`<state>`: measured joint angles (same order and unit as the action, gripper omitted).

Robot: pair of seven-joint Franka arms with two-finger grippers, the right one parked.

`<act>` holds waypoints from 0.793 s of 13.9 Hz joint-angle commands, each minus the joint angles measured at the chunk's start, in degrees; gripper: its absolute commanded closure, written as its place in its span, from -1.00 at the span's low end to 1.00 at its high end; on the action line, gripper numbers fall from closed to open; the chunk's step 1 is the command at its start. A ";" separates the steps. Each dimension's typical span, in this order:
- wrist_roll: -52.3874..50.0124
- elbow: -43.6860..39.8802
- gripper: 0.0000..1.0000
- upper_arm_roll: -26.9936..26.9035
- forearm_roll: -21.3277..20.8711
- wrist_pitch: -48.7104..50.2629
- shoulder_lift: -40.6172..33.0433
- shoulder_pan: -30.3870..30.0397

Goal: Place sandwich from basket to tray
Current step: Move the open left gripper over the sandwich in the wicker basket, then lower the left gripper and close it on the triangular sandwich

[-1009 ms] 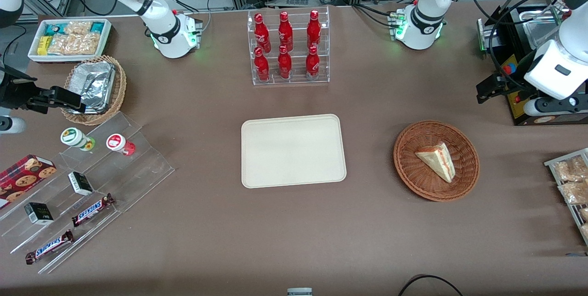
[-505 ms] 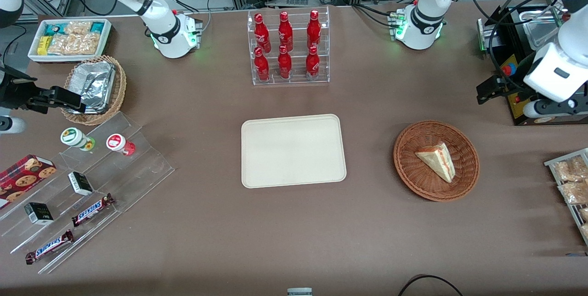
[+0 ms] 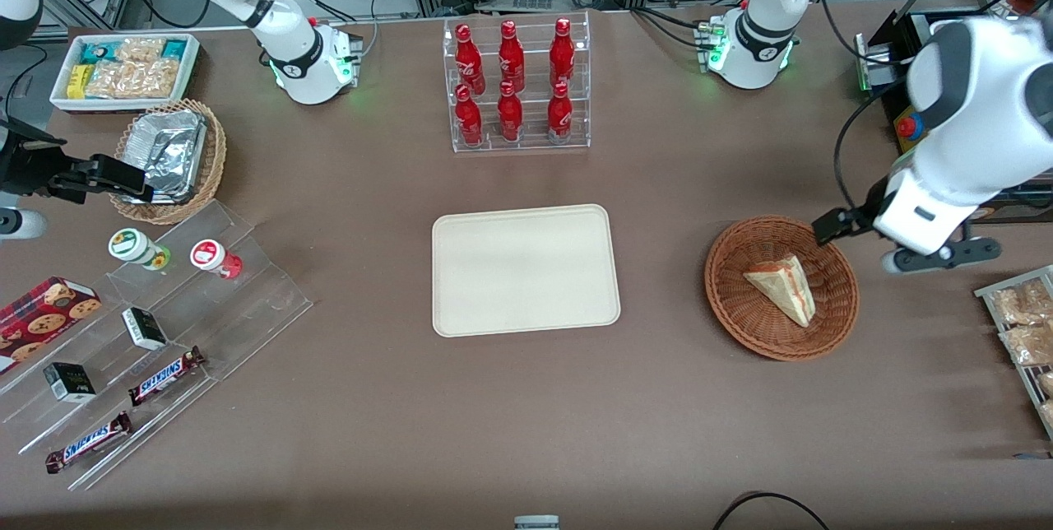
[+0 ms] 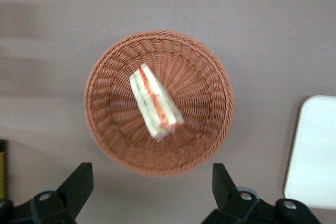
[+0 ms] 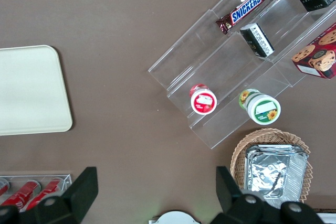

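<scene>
Brown tabletop w/ wicker basket (image 4: 159, 102): gripper (image 4: 152, 182) is hanging above its rim, fingers spread & empty; sandwich (image 4: 155, 100) is lying below, long axis diagonal to finger line.

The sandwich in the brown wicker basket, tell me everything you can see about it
The triangular sandwich wedge of pale white bread shows red and green filling layers along one edge. It lies inside the round reddish-brown woven wicker basket, resting on the weave near the middle, and nothing else touches it. The left arm's hand hangs above the basket with its fingers spread open, not yet touching the sandwich.
</scene>
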<state>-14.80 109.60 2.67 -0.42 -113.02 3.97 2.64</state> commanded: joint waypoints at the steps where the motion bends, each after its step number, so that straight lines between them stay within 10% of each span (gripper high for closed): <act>1: -5.31 6.92 -1.00 0.23 -0.99 -8.59 0.24 0.08; 11: -20.09 11.25 -1.00 0.14 -1.34 -21.36 8.85 -0.01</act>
<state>-32.85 120.56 2.72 -0.55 -132.50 11.98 2.67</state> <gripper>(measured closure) 0.000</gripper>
